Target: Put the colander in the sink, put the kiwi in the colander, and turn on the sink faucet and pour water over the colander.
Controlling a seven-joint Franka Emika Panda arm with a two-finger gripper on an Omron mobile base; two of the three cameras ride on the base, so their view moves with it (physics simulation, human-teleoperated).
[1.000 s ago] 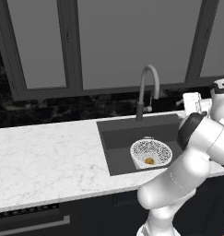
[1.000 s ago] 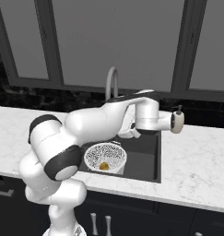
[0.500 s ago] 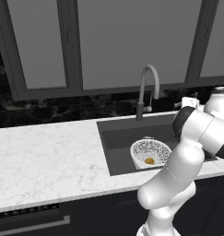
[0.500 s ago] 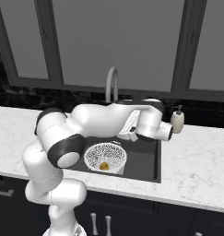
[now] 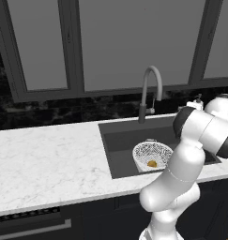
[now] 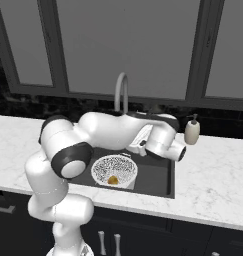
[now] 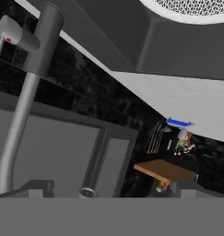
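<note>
The colander (image 5: 152, 155) sat on the floor of the sink (image 5: 119, 143), toward the front edge, its white mesh upright and its small handle turned to the back wall. The kiwi (image 5: 152, 163) lay inside it, low in the bowl, a yellow-brown spot against the mesh; from the right base view I saw the same fruit (image 6: 113, 179) resting near the front of the colander (image 6: 114, 170). The sink faucet (image 5: 150, 92) stood behind the basin on the marble tabletop (image 5: 49, 159), its arched spout reaching over the sink. No water showed at the spout.

My arm reached across the sink, and my hand (image 6: 138, 146) was over the back part of the basin, near the faucet's base, with the beige soap dispenser (image 6: 192, 131) just beyond my wrist. My fingers stood wide apart and held nothing. Through the hand view, rolled over, I saw the faucet's (image 7: 21, 92) stem and lever close by, and the colander's rim (image 7: 196, 10) at the top edge.
</note>
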